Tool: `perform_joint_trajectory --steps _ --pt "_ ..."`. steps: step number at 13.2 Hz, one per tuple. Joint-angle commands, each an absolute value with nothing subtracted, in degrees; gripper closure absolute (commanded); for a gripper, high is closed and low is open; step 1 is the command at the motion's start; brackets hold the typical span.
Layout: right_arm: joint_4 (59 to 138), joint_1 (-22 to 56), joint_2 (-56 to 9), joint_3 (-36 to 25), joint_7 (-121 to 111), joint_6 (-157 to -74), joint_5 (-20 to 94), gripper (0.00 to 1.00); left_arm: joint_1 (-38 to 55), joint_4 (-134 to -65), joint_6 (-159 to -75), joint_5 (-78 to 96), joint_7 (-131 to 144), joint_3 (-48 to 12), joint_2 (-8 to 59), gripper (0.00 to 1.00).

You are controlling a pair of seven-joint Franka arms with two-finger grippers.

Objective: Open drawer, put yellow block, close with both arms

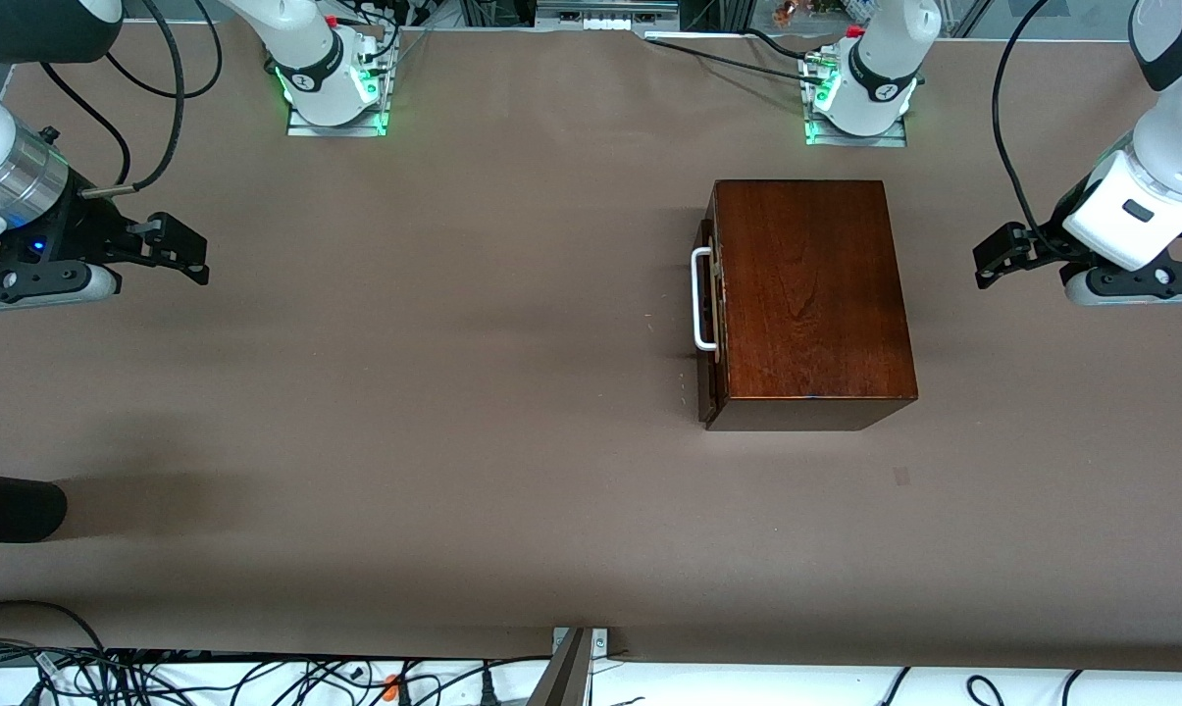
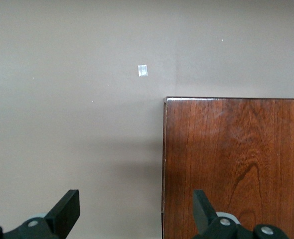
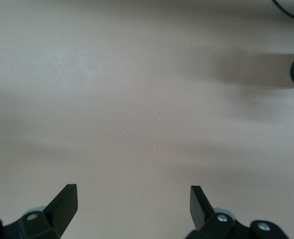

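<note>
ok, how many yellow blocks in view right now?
0. None shows in any view. On the table sits only the wooden box, drawer shut, so a block may be hidden inside. Left claw and right claw are open, empty.

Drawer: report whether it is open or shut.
Shut. The drawer has its dark front flush against the wooden box, its white handle close to the box, and no pale interior shows.

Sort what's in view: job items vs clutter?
Job:
- drawer, shut, white handle
- left gripper, open, waiting over the table's left-arm end
- right gripper, open, over the right-arm end
- yellow block: not in view

Lying about:
- tape scrap on table
- black cylinder at table edge
</note>
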State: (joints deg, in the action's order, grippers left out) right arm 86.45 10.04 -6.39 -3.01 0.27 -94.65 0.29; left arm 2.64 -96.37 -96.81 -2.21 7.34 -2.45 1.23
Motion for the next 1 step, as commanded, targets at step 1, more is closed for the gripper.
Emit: perform_joint_trajectory --steps 1 --pt "86.40 9.93 -5.98 -2.81 1.23 -94.66 0.26 0.00 2.55 -94.57 -95.19 -1.23 4.84 -2.72 2.11 0.00"
